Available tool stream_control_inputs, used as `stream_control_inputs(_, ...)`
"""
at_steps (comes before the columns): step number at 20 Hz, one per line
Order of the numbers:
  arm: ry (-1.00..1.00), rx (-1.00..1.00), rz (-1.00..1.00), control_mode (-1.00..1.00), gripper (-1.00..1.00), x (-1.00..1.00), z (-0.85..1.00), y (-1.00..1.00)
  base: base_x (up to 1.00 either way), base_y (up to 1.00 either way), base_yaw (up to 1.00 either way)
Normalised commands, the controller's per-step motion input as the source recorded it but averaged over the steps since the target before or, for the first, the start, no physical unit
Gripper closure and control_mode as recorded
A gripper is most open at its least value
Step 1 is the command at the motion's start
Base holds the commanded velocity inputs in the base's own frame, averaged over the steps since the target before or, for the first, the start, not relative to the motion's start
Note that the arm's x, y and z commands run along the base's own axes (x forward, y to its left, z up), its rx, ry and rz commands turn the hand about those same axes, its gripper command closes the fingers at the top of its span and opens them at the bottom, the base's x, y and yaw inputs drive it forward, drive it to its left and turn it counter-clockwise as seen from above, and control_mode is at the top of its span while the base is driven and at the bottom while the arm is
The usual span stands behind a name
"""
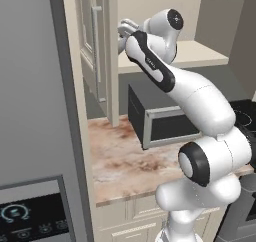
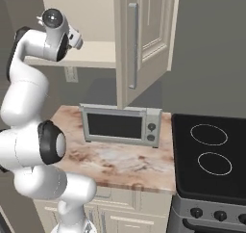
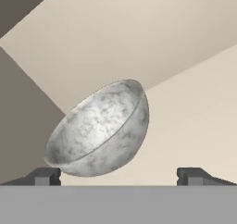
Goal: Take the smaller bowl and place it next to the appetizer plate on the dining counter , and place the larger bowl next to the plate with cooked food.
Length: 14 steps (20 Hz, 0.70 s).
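The smaller bowl (image 3: 99,128) stands on the pale cabinet shelf (image 3: 194,126), left of centre in the hand view, tilted by the camera's roll. It appears rigid, stone-like, probably heavy and smooth-walled; the thin rim offers the best purchase. The gripper (image 3: 118,177) is fully spread, holding nothing. No legible writing appears.

smaller bowl (image 3: 99,130): mottled grey-white, stone-like
bench (image 2: 120,162): beige, brown-veined marble
microwave (image 2: 120,124): silver, dark door
stove (image 2: 211,157): black, white rings
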Motion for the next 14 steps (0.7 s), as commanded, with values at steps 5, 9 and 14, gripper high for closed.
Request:
stream_control_inputs(5,0.07,0.0,0.0,-1.0,-1.0,0.44,-0.08,0.15,0.0,0.0,0.0)
stream_control_inputs(9,0.01,0.0,0.0,-1.0,-1.0,0.34,-0.1,0.2,0.0,0.0,0.0)
stream_control_inputs(14,0.0,0.0,0.0,-1.0,-1.0,0.14,-0.18,0.09,0.0,0.0,0.0)
